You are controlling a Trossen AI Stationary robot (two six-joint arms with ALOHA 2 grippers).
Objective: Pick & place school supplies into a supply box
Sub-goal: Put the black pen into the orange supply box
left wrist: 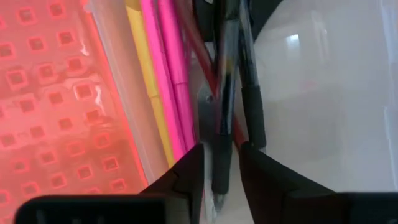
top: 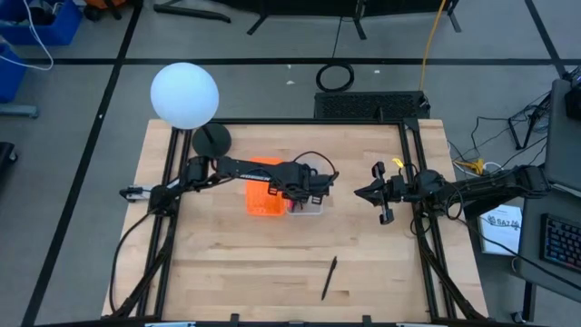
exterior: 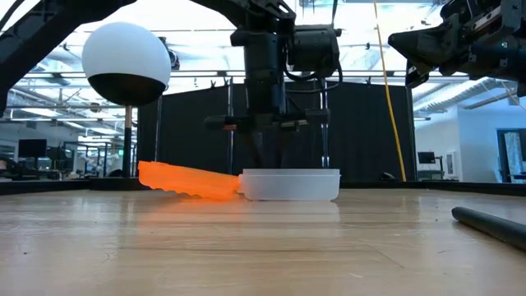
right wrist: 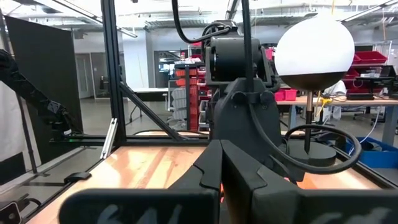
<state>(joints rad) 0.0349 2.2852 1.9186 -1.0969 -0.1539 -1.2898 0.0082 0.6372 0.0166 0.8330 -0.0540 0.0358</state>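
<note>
The clear supply box stands at the table's middle, against the orange perforated tray. In it lie a yellow pen, two pink pens and dark pens. My left gripper points down into the box. Its fingers stand on either side of one dark pen, and a narrow gap shows on each side. Another dark pen lies on the wood near the front edge. My right gripper hangs shut and empty, right of the box and above the table.
A white globe lamp on a dark round base stands at the far left of the table. Black frame rails run along both sides. Bare wood lies between the box and the front edge.
</note>
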